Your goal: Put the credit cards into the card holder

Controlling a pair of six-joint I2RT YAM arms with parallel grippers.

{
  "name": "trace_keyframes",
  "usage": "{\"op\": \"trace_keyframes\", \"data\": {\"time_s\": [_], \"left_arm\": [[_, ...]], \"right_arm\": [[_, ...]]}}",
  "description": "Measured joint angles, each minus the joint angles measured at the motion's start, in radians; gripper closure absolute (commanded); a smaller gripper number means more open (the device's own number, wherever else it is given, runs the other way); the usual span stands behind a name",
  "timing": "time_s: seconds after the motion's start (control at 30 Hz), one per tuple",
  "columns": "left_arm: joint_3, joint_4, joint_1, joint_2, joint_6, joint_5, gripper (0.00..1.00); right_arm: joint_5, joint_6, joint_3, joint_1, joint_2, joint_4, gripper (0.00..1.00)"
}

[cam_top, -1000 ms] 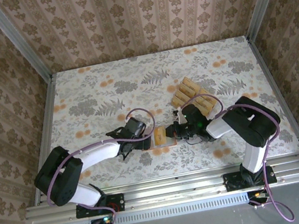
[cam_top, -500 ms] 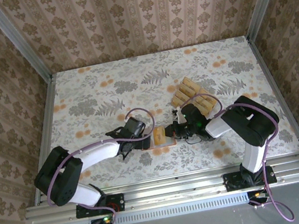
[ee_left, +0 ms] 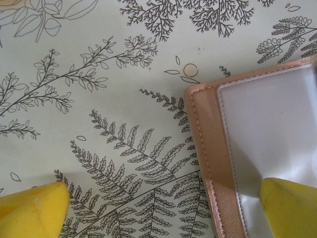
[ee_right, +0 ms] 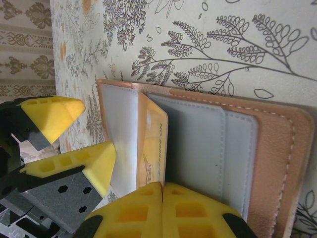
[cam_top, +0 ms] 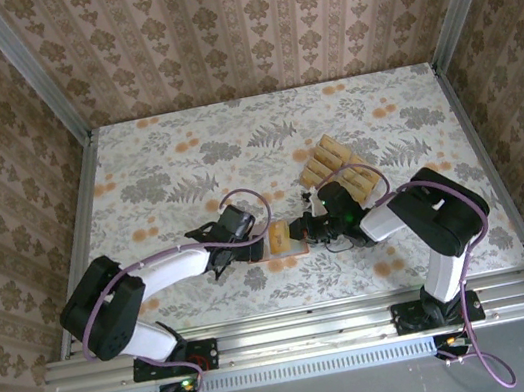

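Observation:
The card holder [ee_right: 280, 163] lies open on the table, its reddish-brown rim around grey slots, near the front middle [cam_top: 290, 248]. My right gripper [ee_right: 162, 191] is shut on one tan credit card [ee_right: 154, 139], which stands on edge over the holder's inside. The same card shows between both grippers in the top view [cam_top: 276, 237]. My left gripper [ee_left: 161, 213] is open and straddles the holder's left edge [ee_left: 213, 163]: one fingertip [ee_left: 290, 206] is over the clear window, the other [ee_left: 32, 210] over the table. Several more credit cards [cam_top: 336, 169] lie in neat rows behind the right arm.
The table carries a floral, fern-printed cloth [cam_top: 186, 169]. Patterned walls and metal rails [cam_top: 83, 217] close it in at the left, right and back. The left gripper's yellow fingers [ee_right: 52, 116] stand close beside the held card.
The right gripper with its card has stayed in place. The left arm has held still.

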Motion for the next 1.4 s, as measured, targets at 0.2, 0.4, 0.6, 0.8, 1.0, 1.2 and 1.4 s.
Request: {"op": "trace_keyframes", "data": {"time_s": [0.2, 0.4, 0.6, 0.8, 1.0, 1.2, 1.4], "left_arm": [[0.000, 0.001, 0.000, 0.000, 0.000, 0.001, 0.00], [-0.002, 0.004, 0.000, 0.000, 0.000, 0.001, 0.00], [-0.004, 0.008, 0.000, 0.000, 0.000, 0.001, 0.00], [-0.004, 0.007, 0.000, 0.000, 0.000, 0.001, 0.00], [-0.006, 0.008, 0.000, 0.000, -0.003, 0.001, 0.00], [-0.006, 0.008, 0.000, 0.000, -0.008, 0.001, 0.00], [-0.006, 0.008, 0.000, 0.000, -0.008, 0.001, 0.00]], "right_arm": [[0.000, -0.004, -0.020, 0.002, -0.014, 0.002, 1.00], [0.000, -0.009, -0.021, 0.003, -0.016, 0.001, 1.00], [-0.001, -0.011, -0.019, 0.006, -0.016, 0.000, 1.00], [-0.005, -0.011, -0.008, 0.013, -0.006, 0.000, 1.00], [-0.005, -0.011, -0.003, 0.015, -0.003, 0.000, 1.00], [-0.007, -0.011, 0.004, 0.015, 0.003, -0.004, 1.00], [-0.011, -0.010, 0.017, 0.016, 0.014, -0.008, 1.00]]}}
